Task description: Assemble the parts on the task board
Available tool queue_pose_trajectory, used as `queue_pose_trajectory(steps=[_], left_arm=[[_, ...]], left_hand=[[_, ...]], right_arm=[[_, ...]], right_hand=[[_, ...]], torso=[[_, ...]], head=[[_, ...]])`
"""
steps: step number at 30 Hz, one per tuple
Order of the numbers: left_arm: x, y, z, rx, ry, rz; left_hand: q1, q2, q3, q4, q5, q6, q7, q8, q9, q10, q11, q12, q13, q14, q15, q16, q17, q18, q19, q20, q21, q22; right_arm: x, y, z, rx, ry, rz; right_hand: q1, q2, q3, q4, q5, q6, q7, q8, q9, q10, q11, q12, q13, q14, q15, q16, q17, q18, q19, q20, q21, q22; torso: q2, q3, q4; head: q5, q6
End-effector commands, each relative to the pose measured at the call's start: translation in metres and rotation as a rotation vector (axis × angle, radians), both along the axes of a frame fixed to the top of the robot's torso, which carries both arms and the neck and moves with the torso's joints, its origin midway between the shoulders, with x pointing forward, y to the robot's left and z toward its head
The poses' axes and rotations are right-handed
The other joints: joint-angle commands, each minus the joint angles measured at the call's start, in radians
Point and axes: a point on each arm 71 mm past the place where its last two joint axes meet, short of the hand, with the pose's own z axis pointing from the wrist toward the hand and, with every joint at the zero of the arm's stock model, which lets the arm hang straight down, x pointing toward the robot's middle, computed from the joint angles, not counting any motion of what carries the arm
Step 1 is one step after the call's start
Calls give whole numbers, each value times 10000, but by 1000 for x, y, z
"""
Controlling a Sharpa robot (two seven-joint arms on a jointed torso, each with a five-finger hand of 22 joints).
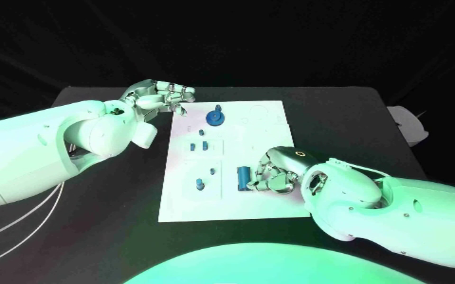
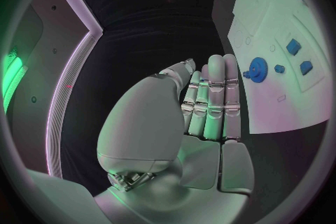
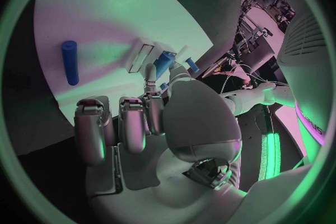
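Blue cylinder (image 1: 244,177) on task board (image 1: 270,116) just beside right robot hand (image 1: 275,173)

Black table (image 1: 114,231) against a dark backdrop, pale wall panels with lit edging (image 2: 70,67), green-tinted light

White task board (image 1: 251,198) on a black table (image 1: 341,119), carrying small blue parts: a blue gear (image 1: 216,119), a blue cylinder (image 1: 244,177), little blue blocks (image 1: 197,146). Both arms white, left hand (image 1: 161,96) and right hand (image 1: 275,173) silver.
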Motion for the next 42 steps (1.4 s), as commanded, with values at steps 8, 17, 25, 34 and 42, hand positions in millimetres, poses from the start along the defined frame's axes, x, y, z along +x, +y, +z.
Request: queue_pose_trajectory(steps=[8, 17, 25, 34, 42], left_arm=[[0, -2, 1, -46, -41, -162], [0, -2, 1, -48, -41, -167], [0, -2, 1, -46, -48, -156], [0, -2, 0, -48, -52, -158], [-2, -2, 1, -69, -76, -172]], left_hand=[[11, 54, 15, -32, 11, -66, 16, 18, 12, -71, -19, 31, 15, -47, 35, -57, -16, 140, 33, 56, -48, -14], [11, 54, 15, -32, 11, -66, 16, 18, 12, -71, -19, 31, 15, -47, 35, -57, -16, 140, 33, 56, -48, -14], [11, 54, 15, -32, 11, -66, 16, 18, 12, -71, -19, 31, 15, -47, 35, -57, -16, 140, 33, 56, -48, -14], [22, 59, 20, -37, 11, -66, 16, 22, 12, -75, -20, 41, 16, -47, 34, -58, -15, 140, 37, 54, -49, -16], [19, 58, 18, -34, 9, -66, 17, 22, 12, -77, -18, 43, 17, -46, 35, -58, -15, 139, 38, 55, -50, -17]], right_arm=[[2, 3, -3, -207, -2, 112], [6, 1, -1, -51, -393, -146], [4, -5, 7, 280, -835, -338], [10, -37, 24, 240, -1164, -1025], [13, -82, 32, -673, -1599, -1610]], right_hand=[[166, 0, -57, -38, -238, 48, -28, 66, 53, 200, -27, 54, 1115, 881, -59, 12, 1767, -91, 974, -62, -13, 2567], [320, 170, 34, -79, -333, 40, -44, 94, 95, 209, -42, 69, 1136, 878, -70, 4, 1752, -88, 967, -71, -28, 2562], [324, 203, 44, -70, -302, 37, -45, 97, 102, 223, -43, 99, 1160, 879, -72, 5, 1754, -91, 973, -73, -13, 2566], [436, 142, 12, -75, -172, -269, 76, -98, 51, -10, 51, -358, 840, 819, -10, -134, 1498, -7, 812, -39, -397, 2454], [541, 42, -63, -54, -369, -600, 290, -496, -135, -253, 227, -817, 531, 789, 132, -212, 1376, 42, 710, 73, -633, 2386]], torso=[[-1, 0, -1], [-3, 3, -4], [-10, 3, -14], [-22, -12, -28], [-12, 5, -32]], head=[[-1, -1], [-47, 24], [-91, 71], [-268, 121], [-448, 178]])
